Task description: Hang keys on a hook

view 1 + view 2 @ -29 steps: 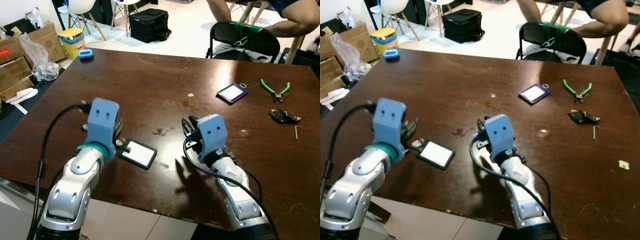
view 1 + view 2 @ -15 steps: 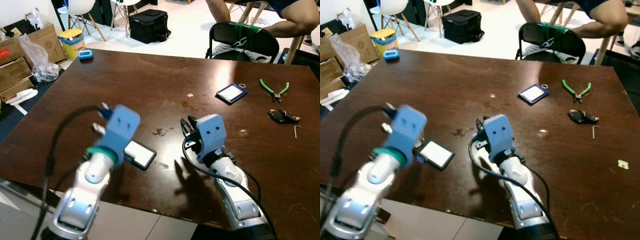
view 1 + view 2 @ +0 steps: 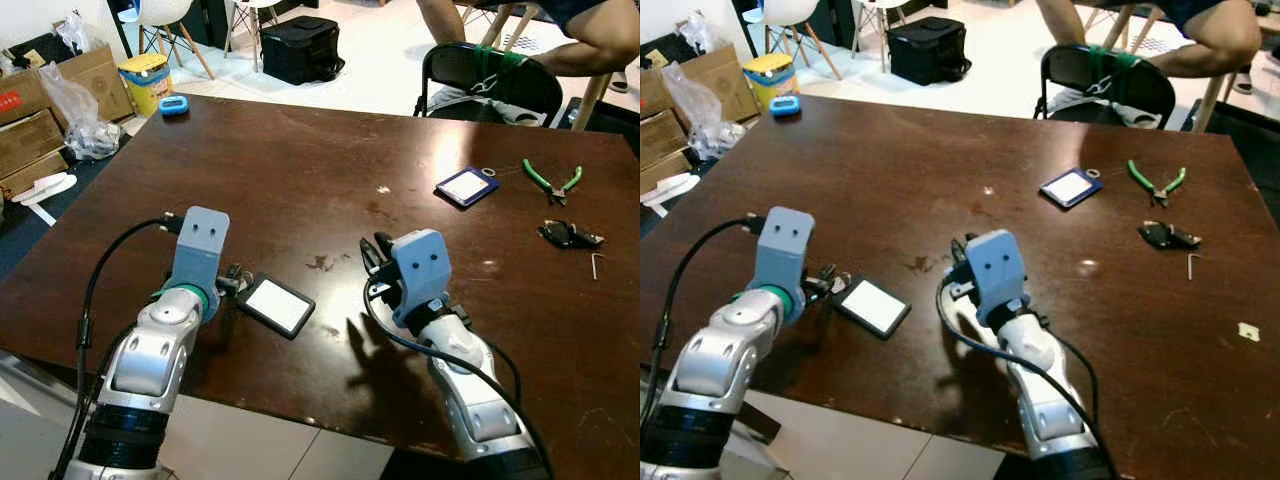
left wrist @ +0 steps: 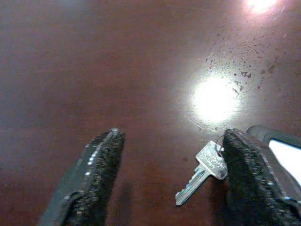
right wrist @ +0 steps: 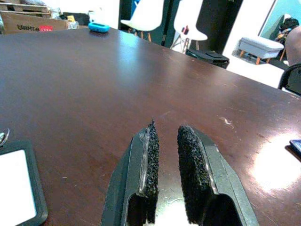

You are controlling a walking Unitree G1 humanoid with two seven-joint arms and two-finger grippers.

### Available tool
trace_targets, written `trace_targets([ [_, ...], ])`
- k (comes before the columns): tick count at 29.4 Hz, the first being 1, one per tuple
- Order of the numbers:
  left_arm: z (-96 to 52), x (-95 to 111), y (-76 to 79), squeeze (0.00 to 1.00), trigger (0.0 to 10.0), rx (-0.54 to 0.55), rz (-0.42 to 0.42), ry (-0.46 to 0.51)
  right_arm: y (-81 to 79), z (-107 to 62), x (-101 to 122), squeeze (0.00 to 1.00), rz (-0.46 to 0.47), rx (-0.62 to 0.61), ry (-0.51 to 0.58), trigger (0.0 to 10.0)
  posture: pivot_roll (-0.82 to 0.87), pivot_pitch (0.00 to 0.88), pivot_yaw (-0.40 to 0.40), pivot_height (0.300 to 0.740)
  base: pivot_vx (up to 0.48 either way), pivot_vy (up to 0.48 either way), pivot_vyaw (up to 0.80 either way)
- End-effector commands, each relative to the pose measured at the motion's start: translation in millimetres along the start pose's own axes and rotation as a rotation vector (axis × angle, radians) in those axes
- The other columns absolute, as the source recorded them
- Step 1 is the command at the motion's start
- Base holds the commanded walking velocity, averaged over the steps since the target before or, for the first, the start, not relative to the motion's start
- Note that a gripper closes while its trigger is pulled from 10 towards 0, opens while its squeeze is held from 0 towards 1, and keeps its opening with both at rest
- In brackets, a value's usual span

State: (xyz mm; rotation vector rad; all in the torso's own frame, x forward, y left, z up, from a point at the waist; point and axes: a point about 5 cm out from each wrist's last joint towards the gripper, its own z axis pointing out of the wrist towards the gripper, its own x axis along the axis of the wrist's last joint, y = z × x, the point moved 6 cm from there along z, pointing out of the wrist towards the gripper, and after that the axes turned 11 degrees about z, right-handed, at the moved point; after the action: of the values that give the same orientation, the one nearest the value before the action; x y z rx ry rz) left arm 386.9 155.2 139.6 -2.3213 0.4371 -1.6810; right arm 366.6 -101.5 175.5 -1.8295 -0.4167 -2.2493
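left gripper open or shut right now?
Open. In the left wrist view the left gripper's two black fingers stand wide apart over the table, with the key lying flat between them, ungripped.

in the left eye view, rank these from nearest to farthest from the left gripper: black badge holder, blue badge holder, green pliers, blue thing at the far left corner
1. Black badge holder, right beside the left gripper, near the front edge.
2. Blue thing, far left corner.
3. Blue badge holder, far right half.
4. Green pliers, further right, near the table's right edge.
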Motion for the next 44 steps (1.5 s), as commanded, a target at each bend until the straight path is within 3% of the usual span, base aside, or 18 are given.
trace_targets([
  [1, 1.6, -9, 5.2, 1.0, 10.0, -0.034, -0.023, -0.046, -3.3, -1.8, -3, 0.0, 0.008, 0.008, -0.012, 10.0, -0.1, 0.114, 0.134, 0.74, 0.0, 0.0, 0.0],
  [2, 1.3, -6, 17.0, 0.0, 10.0, -0.091, -0.074, -0.063, -2.8, -2.0, -4, 0.0, 0.007, 0.007, -0.013, 10.0, -0.1, 0.121, 0.134, 0.74, 0.0, 0.0, 0.0],
  [4, 1.3, -6, 17.0, 0.0, 10.0, -0.091, -0.074, -0.063, -2.8, -2.0, -4, 0.0, 0.007, 0.007, -0.013, 10.0, -0.1, 0.121, 0.134, 0.74, 0.0, 0.0, 0.0],
  [6, 6.2, -3, 32.3, 0.0, 10.0, -0.142, -0.117, -0.092, -2.1, -1.8, -4, 0.0, 0.006, 0.005, -0.016, 10.0, -0.1, 0.125, 0.134, 0.74, 0.0, 0.0, 0.0],
  [13, 19.8, -4, 35.1, 0.0, 9.9, -0.128, -0.119, -0.12, -3.0, -1.4, -5, 0.0, 0.006, 0.006, -0.017, 10.0, -0.11, 0.13, 0.137, 0.74, 0.0, 0.0, 0.0],
  [15, 22.8, -3, 35.2, 0.0, 9.3, -0.126, -0.121, -0.124, -3.0, -2.0, -5, 0.0, 0.006, 0.006, -0.018, 10.0, -0.11, 0.131, 0.138, 0.74, 0.0, 0.0, 0.0],
  [16, 25.6, -4, 34.6, 0.0, 8.0, -0.113, -0.119, -0.132, -2.7, -2.6, -5, 0.0, 0.006, 0.004, -0.019, 10.0, -0.11, 0.132, 0.139, 0.74, 0.0, 0.0, 0.0],
  [19, 27.3, -5, 34.2, 0.0, 7.1, -0.105, -0.118, -0.138, -2.5, -2.9, -5, 0.0, 0.006, 0.003, -0.02, 10.0, -0.11, 0.133, 0.14, 0.74, 0.0, 0.0, 0.0],
  [20, 28.5, -8, 32.7, 0.0, 4.9, -0.091, -0.112, -0.148, -2.6, -3.0, -5, 0.0, 0.006, 0.002, -0.02, 10.0, -0.11, 0.134, 0.14, 0.74, 0.0, 0.0, 0.0],
  [22, 29.2, -11, 30.8, 0.0, 4.5, -0.078, -0.11, -0.159, -2.8, -2.9, -5, 0.0, 0.007, 0.002, -0.019, 10.0, -0.11, 0.134, 0.14, 0.74, 0.0, 0.0, 0.0],
  [23, 30.0, -13, 28.7, 0.0, 3.6, -0.069, -0.108, -0.167, -3.0, -2.8, -5, 0.0, 0.007, 0.003, -0.019, 10.0, -0.11, 0.134, 0.14, 0.74, 0.0, 0.0, 0.0],
  [27, 30.3, -17, 24.1, 0.0, 2.3, -0.059, -0.106, -0.175, -2.7, -2.9, -5, 0.0, 0.007, 0.002, -0.018, 10.0, -0.1, 0.134, 0.14, 0.74, 0.0, 0.0, 0.0],
  [33, 28.2, -19, 20.7, 0.0, 2.7, -0.058, -0.11, -0.176, -2.5, -2.9, -5, 0.0, 0.006, 0.002, -0.019, 10.0, -0.1, 0.134, 0.14, 0.74, 0.0, 0.0, 0.0],
  [36, 22.3, -22, 19.6, 0.0, 1.2, -0.069, -0.129, -0.179, -2.4, -2.9, -5, 0.0, 0.006, 0.002, -0.019, 10.0, -0.1, 0.135, 0.137, 0.74, 0.0, 0.0, 0.0],
  [37, 17.5, -22, 21.8, 0.0, 5.1, -0.088, -0.154, -0.174, -2.2, -2.9, -5, 0.0, 0.006, 0.003, -0.019, 10.0, -0.1, 0.135, 0.135, 0.74, 0.0, 0.0, 0.0],
  [41, 14.5, -22, 23.5, 0.0, 5.1, -0.1, -0.171, -0.17, -2.1, -2.9, -5, 0.0, 0.006, 0.003, -0.019, 10.0, -0.1, 0.135, 0.135, 0.74, 0.0, 0.0, 0.0],
  [42, 9.8, -15, 27.8, 0.0, 10.0, -0.133, -0.202, -0.144, -1.8, -2.9, -5, 0.0, 0.005, 0.004, -0.02, 10.0, -0.1, 0.132, 0.131, 0.74, 0.0, 0.0, 0.0],
  [44, 3.0, -4, 31.5, 0.0, 10.0, -0.165, -0.221, -0.099, -1.5, -2.8, -5, 0.0, 0.003, 0.005, -0.019, 10.0, -0.1, 0.13, 0.131, 0.74, 0.0, 0.0, 0.0],
])
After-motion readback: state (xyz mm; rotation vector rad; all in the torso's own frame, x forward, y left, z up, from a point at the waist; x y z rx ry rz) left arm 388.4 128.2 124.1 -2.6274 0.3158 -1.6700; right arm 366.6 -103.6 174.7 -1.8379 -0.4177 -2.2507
